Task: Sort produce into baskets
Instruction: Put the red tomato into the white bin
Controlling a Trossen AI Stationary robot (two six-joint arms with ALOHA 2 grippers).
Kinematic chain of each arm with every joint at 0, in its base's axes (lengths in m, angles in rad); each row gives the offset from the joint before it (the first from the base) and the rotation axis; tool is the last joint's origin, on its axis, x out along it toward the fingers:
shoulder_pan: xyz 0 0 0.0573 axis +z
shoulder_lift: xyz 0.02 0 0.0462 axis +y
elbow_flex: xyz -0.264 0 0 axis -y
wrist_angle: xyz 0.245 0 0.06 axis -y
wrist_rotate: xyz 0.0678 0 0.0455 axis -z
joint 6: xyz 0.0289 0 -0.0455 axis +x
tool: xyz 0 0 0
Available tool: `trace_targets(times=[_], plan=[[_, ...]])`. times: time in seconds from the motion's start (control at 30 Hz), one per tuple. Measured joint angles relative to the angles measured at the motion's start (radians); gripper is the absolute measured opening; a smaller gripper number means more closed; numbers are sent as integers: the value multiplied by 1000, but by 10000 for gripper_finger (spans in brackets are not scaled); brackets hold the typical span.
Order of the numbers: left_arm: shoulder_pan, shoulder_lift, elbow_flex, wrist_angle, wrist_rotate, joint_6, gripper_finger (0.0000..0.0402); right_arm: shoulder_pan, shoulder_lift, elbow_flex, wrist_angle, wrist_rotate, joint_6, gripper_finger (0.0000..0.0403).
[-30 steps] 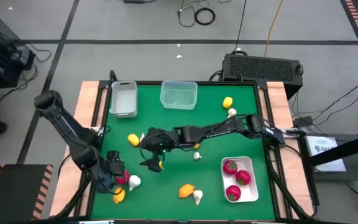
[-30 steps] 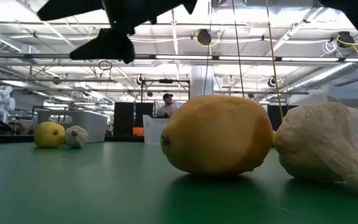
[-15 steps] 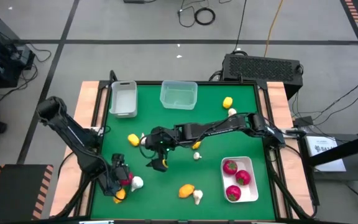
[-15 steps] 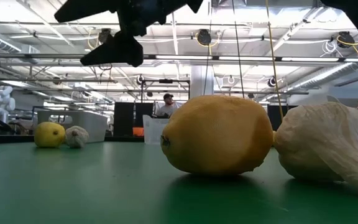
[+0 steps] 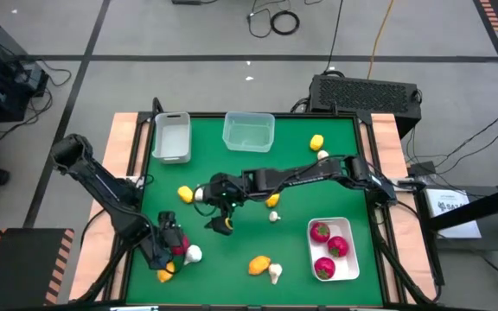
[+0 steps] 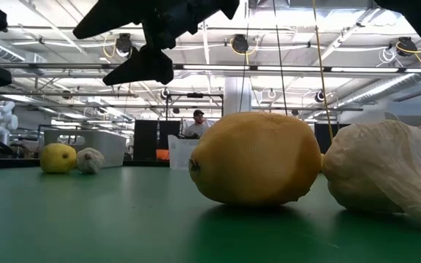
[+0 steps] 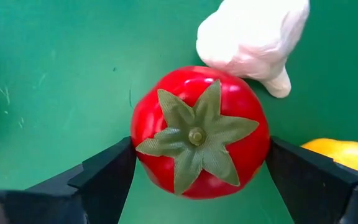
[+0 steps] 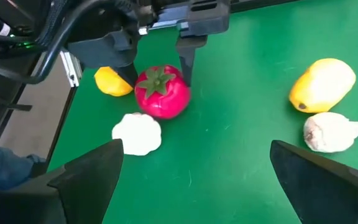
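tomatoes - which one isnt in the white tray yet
The tomato between the left gripper's fingers, at the table's near-left beside a garlic bulb and a lemon. The other three already lie in the white tray at the near-right.

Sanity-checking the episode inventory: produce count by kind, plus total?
Red fruits: 4
Lemons: 5 (a yellow patch under the right gripper may be a sixth)
Garlic bulbs: 5
Total: 14 clearly visible
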Motion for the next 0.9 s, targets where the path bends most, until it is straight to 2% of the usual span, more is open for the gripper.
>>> trace_targets(times=[0.1, 0.27, 0.4, 0.63, 0.9], plan=[[11, 0, 0, -1, 8, 0, 343, -5, 0, 0, -1, 0, 0, 396], [31, -12, -1, -5, 35, -1, 309, -7, 0, 0, -4, 0, 4, 396], [56, -50, 15, -60, 40, 0, 297, -13, -13, -1, -27, 9, -5, 396], [139, -241, 62, -173, -8, 1, 294, -28, -75, 0, -77, 13, -68, 396], [307, -509, 79, -88, -78, -28, 294, -25, -104, -1, -53, 10, -135, 396]])
